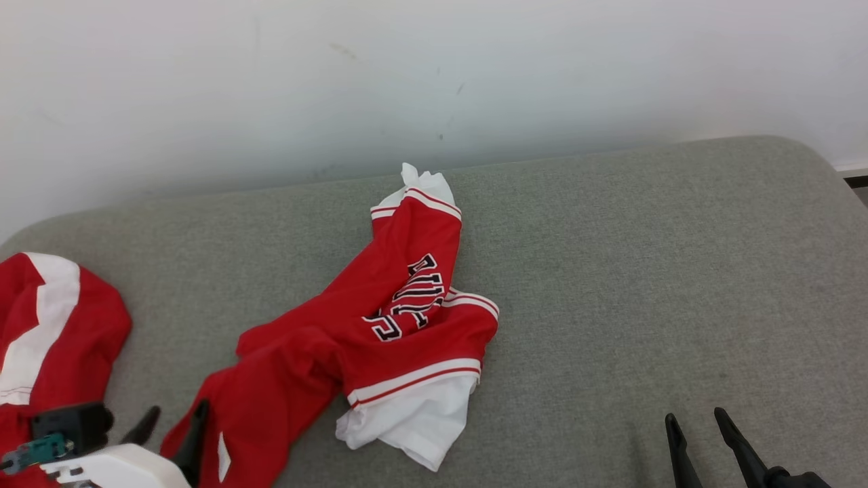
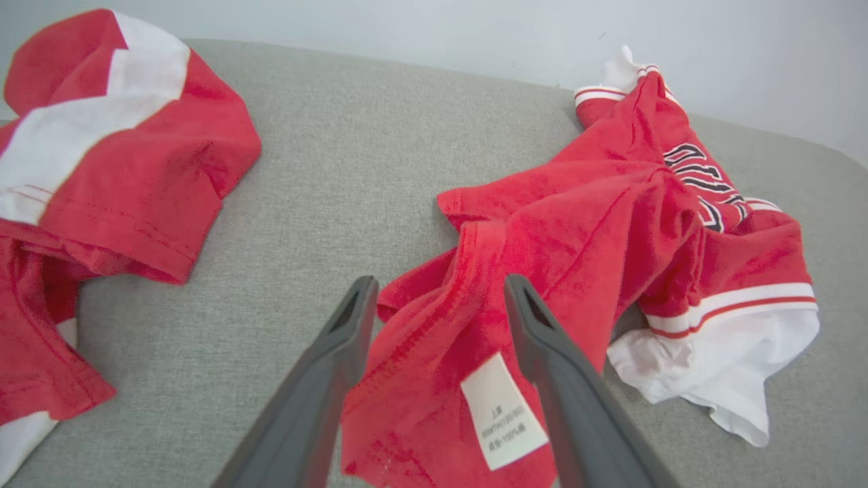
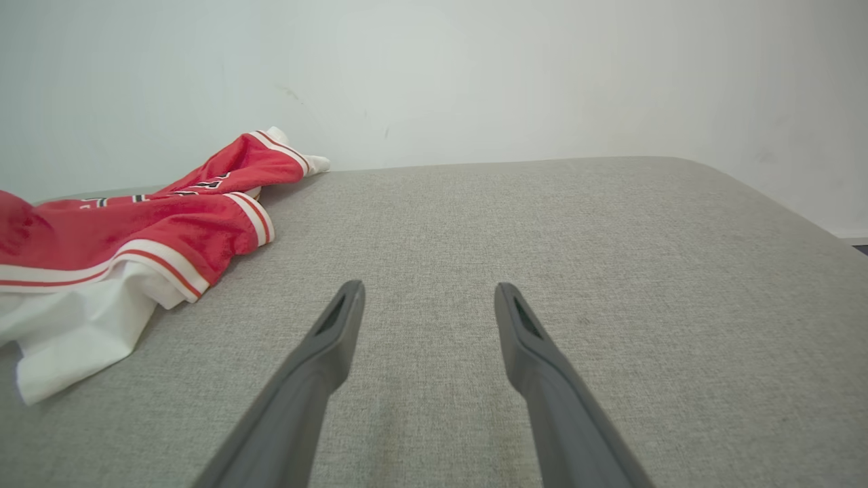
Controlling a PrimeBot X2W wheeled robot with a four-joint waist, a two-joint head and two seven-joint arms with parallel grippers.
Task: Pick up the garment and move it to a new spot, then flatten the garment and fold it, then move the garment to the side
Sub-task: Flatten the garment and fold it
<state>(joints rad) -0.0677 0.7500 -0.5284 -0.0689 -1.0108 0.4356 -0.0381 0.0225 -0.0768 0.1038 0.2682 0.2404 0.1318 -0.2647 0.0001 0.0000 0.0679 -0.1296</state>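
Garment (image 1: 380,325), red with white trim and black lettering, lies crumpled near the middle of the grey fabric surface (image 1: 644,271), one end reaching toward the pale wall (image 1: 407,81). The left claw (image 1: 176,413) is released, its fingers spread either side of the red hem where a white label (image 2: 503,410) shows, and they are not pinching the cloth. The right claw (image 1: 695,417) is also spread wide, above bare fabric well to the right. A second red-and-white garment (image 1: 54,318) sits at the far left.
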